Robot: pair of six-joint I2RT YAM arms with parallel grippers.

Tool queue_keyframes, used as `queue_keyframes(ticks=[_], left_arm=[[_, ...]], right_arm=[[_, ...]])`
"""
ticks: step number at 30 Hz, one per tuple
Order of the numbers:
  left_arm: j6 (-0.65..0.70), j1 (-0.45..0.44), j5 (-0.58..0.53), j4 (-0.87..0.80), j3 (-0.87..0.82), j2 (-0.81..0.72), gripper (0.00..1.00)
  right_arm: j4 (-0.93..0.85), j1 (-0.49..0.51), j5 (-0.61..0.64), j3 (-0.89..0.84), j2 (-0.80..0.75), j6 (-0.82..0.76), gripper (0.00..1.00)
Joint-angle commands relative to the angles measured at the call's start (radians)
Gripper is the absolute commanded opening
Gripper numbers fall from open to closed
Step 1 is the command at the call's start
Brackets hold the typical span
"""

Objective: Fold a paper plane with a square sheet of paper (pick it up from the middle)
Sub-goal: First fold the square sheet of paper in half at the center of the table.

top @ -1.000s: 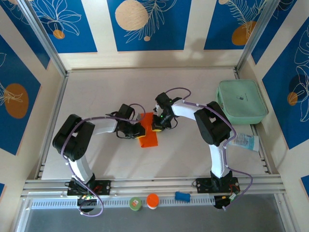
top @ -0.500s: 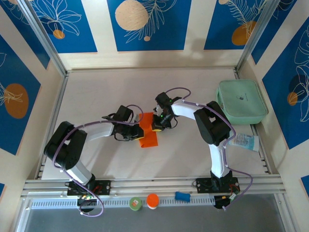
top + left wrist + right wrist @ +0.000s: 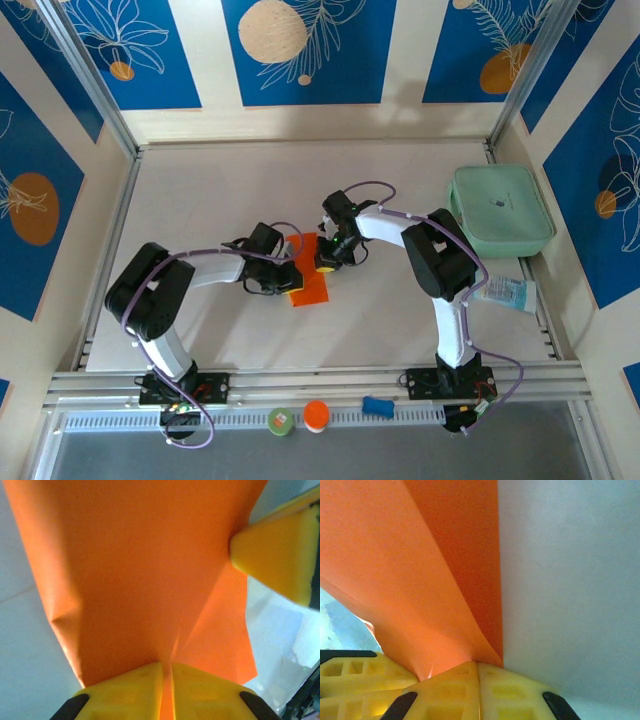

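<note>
Left gripper (image 3: 284,276) edged rightward; it is closing on, and right gripper (image 3: 322,262) pinches, edges of the square sheet of paper (image 3: 310,289).

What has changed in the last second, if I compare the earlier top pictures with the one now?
The left arm swung its elbow outward, then back, and the left gripper ended slightly nearer the bases, at the left edge of the orange paper. Nothing was newly taken or let go: the right gripper is shut on the paper as before, and the left is slightly open and closing. The right gripper, the paper and the mint-green case stayed in place.
</note>
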Motion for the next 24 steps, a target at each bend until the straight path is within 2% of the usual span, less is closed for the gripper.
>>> queue_keyframes(ticks=[1, 5, 14, 19, 22, 24], left_arm=[[0.063, -0.013, -0.017, -0.202, -0.082, -0.028, 0.16], [0.078, -0.017, -0.028, -0.242, -0.115, -0.083, 0.15], [0.081, -0.038, -0.145, -0.352, -0.064, -0.198, 0.11], [0.0, -0.045, -0.138, -0.199, -0.033, -0.268, 0.12], [-0.044, -0.059, -0.097, -0.09, -0.033, -0.221, 0.12], [-0.048, -0.07, -0.091, -0.077, -0.019, -0.176, 0.12]], right_arm=[[-0.073, -0.018, 0.232, -0.069, 0.123, 0.014, 0.07], [-0.068, -0.02, 0.235, -0.072, 0.128, 0.017, 0.07], [-0.062, -0.017, 0.241, -0.079, 0.122, 0.024, 0.07], [-0.059, -0.016, 0.24, -0.083, 0.124, 0.023, 0.07], [-0.057, -0.016, 0.238, -0.084, 0.126, 0.025, 0.07], [-0.055, -0.016, 0.236, -0.084, 0.128, 0.027, 0.07]])
